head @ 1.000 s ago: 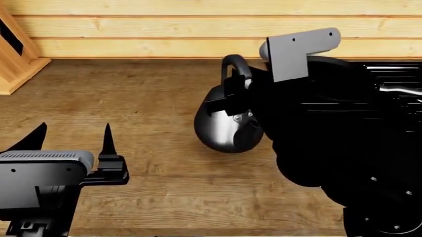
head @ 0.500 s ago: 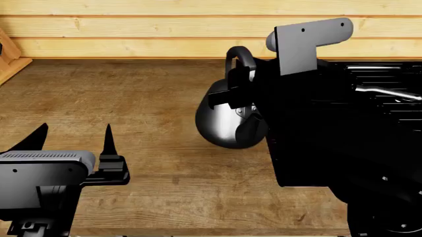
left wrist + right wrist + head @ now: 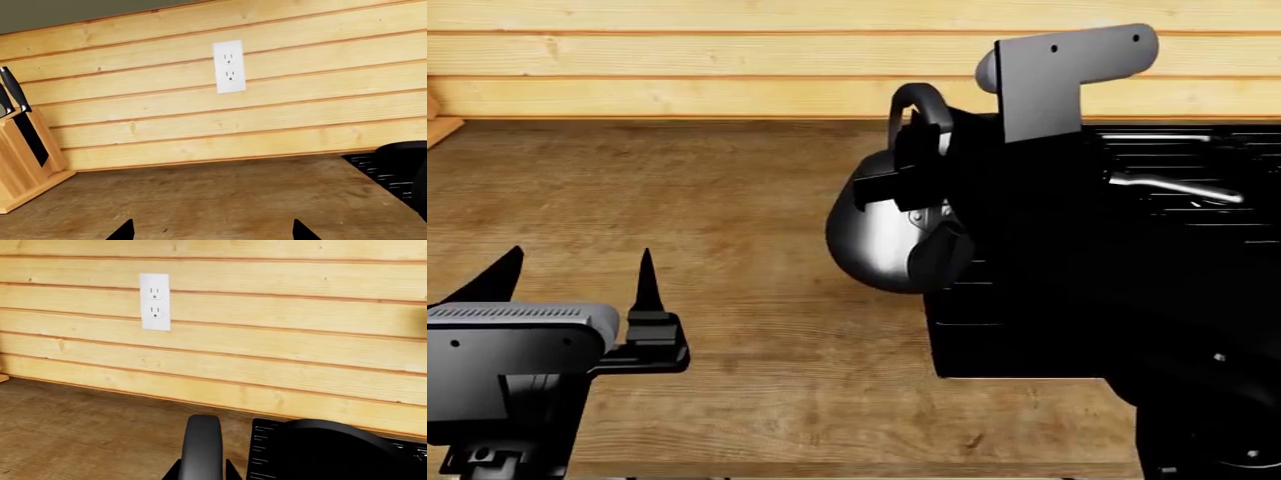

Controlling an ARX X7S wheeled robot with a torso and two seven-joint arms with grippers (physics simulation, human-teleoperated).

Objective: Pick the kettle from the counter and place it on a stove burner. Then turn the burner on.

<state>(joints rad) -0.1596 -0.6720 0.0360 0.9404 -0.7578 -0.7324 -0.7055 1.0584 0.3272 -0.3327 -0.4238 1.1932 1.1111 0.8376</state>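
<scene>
The dark shiny kettle (image 3: 878, 240) hangs by its arched handle (image 3: 916, 105) at the left edge of the black cooktop (image 3: 1188, 150). My right gripper (image 3: 905, 168) is shut on that handle. In the right wrist view the grey handle (image 3: 202, 445) fills the gap between the right gripper's (image 3: 200, 474) two black fingertips (image 3: 231, 471). My left gripper (image 3: 574, 280) stands open over the brown counter (image 3: 734, 200) at the near left, holding nothing. The left gripper's (image 3: 213, 234) tips are far apart. No stove burner shows; my right arm covers much of the cooktop.
A pale plank wall (image 3: 694, 60) runs along the back, with a white outlet (image 3: 229, 66). A wooden knife block (image 3: 23, 160) stands at the far left. A silvery bar (image 3: 1168, 185) lies on the cooktop grates. A dark rounded object (image 3: 327, 450) sits on the cooktop beside the kettle.
The right arm has carried the kettle up and to the right, to the cooktop's edge. The head view has shifted right, so the knife block has nearly left it. The left gripper is unchanged.
</scene>
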